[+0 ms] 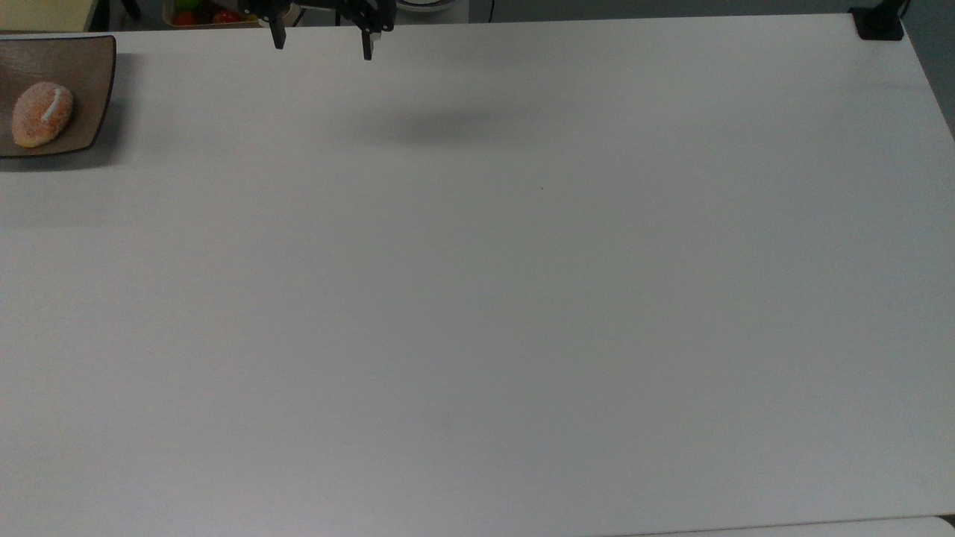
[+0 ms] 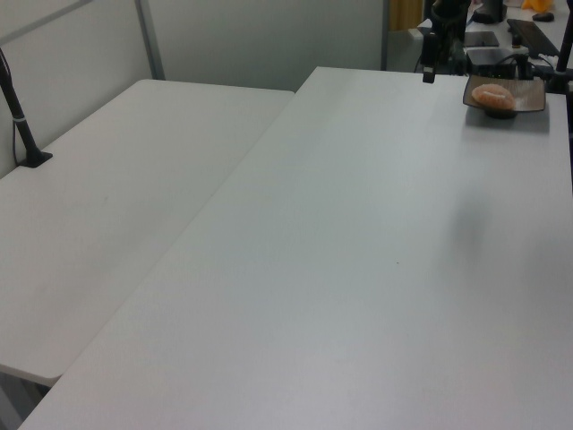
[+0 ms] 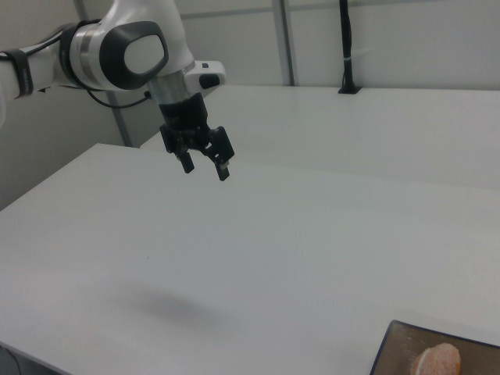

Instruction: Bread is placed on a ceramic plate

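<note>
The bread (image 1: pixel 42 114), an oval orange-brown bun with a white stripe, lies on the brown ceramic plate (image 1: pixel 89 67) at the top view's far left. The left view has the bread (image 2: pixel 493 94) on the plate (image 2: pixel 533 97) at its upper right, and the right view has the bread (image 3: pixel 437 361) on the plate (image 3: pixel 398 348) at its bottom right. My gripper (image 1: pixel 322 46) hangs open and empty above the table's far edge, well to the right of the plate in the top view. In the right view the gripper (image 3: pixel 205 166) floats high over the table.
The white table (image 1: pixel 477 298) spreads wide in front of me. A second white table (image 2: pixel 116 206) adjoins it on the left view's left. A black clamp post (image 1: pixel 879 22) stands at the top view's far right corner. A container of colourful items (image 1: pixel 201 13) sits beyond the far edge.
</note>
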Action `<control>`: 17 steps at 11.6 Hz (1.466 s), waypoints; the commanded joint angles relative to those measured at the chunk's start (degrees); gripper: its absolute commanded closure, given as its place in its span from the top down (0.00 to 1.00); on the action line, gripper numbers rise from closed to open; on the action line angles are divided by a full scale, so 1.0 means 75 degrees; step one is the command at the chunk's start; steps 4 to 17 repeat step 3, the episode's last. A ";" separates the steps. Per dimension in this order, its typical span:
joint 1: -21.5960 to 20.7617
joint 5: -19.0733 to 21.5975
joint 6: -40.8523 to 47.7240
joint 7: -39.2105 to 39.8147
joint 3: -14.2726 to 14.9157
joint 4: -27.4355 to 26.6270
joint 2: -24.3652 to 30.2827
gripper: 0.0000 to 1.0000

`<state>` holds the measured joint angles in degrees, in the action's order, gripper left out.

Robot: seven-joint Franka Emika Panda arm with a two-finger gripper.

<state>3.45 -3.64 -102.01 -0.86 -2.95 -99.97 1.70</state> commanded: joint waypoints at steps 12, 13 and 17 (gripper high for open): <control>-0.0050 -0.0135 0.0147 0.0185 0.0018 -0.0018 0.0020 1.00; -0.0050 -0.0135 0.0147 0.0185 0.0018 -0.0018 0.0020 1.00; -0.0050 -0.0135 0.0147 0.0185 0.0018 -0.0018 0.0020 1.00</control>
